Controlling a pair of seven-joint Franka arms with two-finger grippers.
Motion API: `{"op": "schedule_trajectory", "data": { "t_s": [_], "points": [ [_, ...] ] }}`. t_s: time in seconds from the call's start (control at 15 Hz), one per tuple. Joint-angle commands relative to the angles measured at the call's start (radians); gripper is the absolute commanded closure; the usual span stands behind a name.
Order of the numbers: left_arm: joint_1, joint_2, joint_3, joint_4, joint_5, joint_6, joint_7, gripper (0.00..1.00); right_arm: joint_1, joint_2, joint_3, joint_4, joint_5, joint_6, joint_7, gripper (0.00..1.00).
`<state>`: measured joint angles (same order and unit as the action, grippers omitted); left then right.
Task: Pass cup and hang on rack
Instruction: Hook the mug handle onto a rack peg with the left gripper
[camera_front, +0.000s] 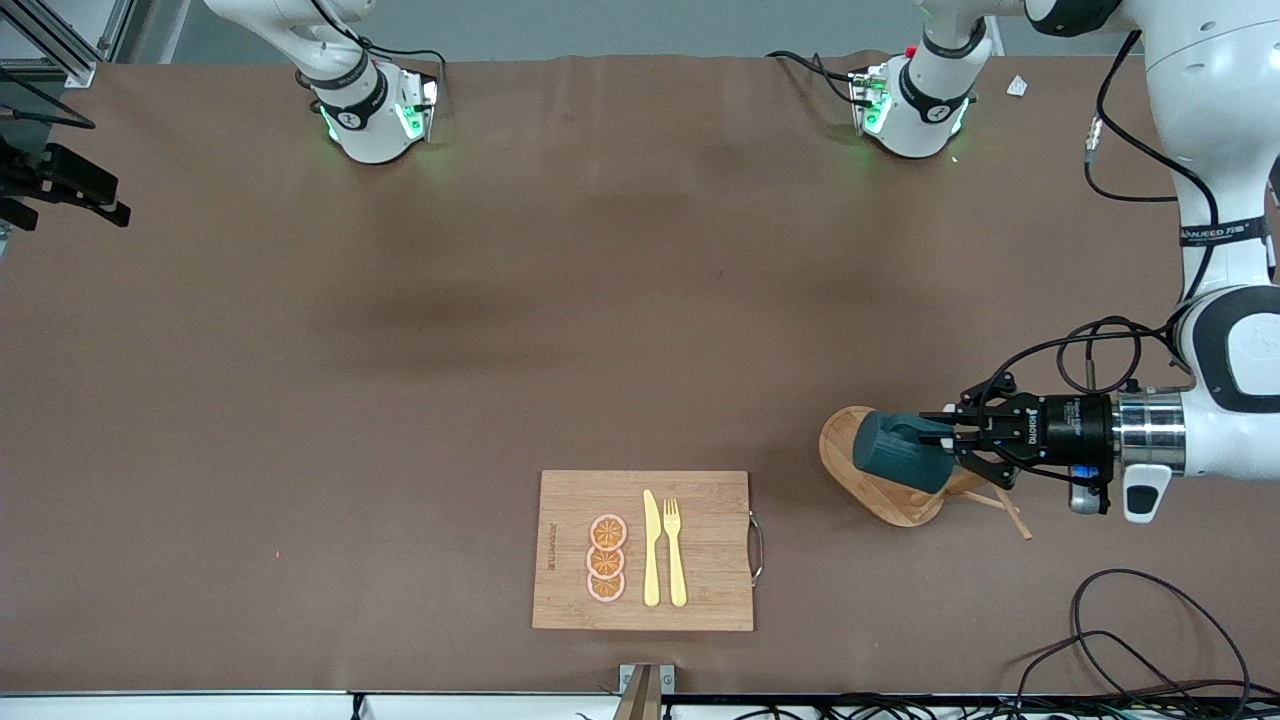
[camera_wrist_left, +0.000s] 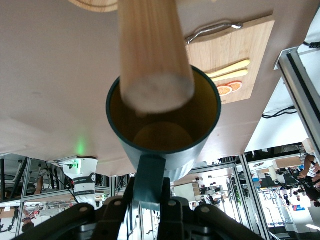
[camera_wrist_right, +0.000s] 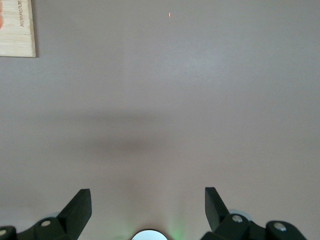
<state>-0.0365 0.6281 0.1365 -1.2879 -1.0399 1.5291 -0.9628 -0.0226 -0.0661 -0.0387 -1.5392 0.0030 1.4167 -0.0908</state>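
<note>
Holding the cup (camera_front: 893, 450) by its handle, my left claw (camera_front: 950, 440) hovers over the rack (camera_front: 845, 440), post tip at the cup's mouth; right claw (camera_wrist_right: 148, 207) gapes over bare counter (camera_front: 400, 350).

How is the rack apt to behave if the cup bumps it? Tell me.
The rack probably resists sliding a bit: its flat oval base sits broad on the table. It may still tip, since the post looks tall for that base, and the cup held by the left gripper is up near the post's top. The thin pegs look fragile.
</note>
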Motion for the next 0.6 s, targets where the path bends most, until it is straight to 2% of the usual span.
{"op": "schedule_trajectory", "data": {
  "t_s": [0.0,0.53],
  "points": [
    [0.023,0.012,-0.006,0.01,-0.025,-0.017,0.032,1.0,0.004,-0.017,-0.001,-0.015,0.002,0.002,-0.012,0.0],
    [0.066,0.028,-0.009,0.01,-0.055,-0.02,0.047,0.99,0.004,-0.017,-0.003,-0.016,0.002,0.001,-0.012,0.0]
  ]
}}
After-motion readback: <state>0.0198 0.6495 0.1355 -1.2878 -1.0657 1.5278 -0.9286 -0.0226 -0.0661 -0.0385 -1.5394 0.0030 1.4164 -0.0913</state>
